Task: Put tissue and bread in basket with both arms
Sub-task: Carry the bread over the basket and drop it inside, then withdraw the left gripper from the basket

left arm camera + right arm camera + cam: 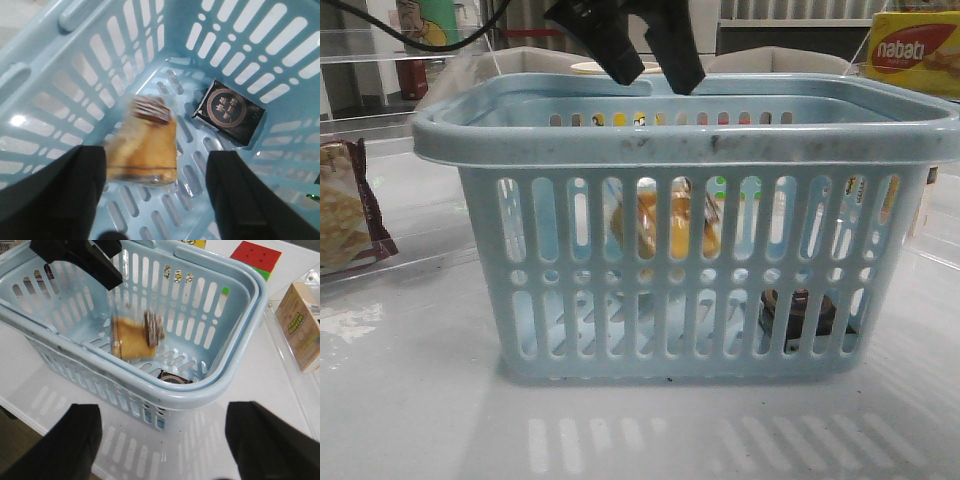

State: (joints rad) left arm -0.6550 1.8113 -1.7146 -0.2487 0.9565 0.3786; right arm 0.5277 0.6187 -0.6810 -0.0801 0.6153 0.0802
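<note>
**Bread dropping into the basket, tissue already down**

Front view: the basket point(690, 240) stands on the white worktop point(410, 410), filling most of the frame. The left gripper point(655, 60) hangs just above the far rim, its two dark fingers spread apart with nothing between them. Through the slots the golden bread point(665, 225) shows about mid-height inside, apparently not yet on the floor. The dark tissue point(798, 312) sits low at the right end of the basket floor. A cracker bag point(345, 215) lies on the worktop to the left, and a yellow nabati box point(912, 50) sits behind on the right.

Left wrist view: the jaws are wide and empty. Below them the bread point(145, 147) is smeared with motion blur, its dark label strip uppermost. The tissue point(229, 112) rests flat in a corner of the basket point(45, 90), near the bread but apart from it.

Right wrist view: the right gripper point(162, 445) hovers outside the basket point(220, 385) over the worktop, jaws wide and empty. The bread point(135, 335) is blurred inside; only the tissue's top edge point(174, 378) peeks over the near rim.

By my reading, the bread's release is the step in hand. Next, both arms should lift clear without catching the rim or handles.
</note>
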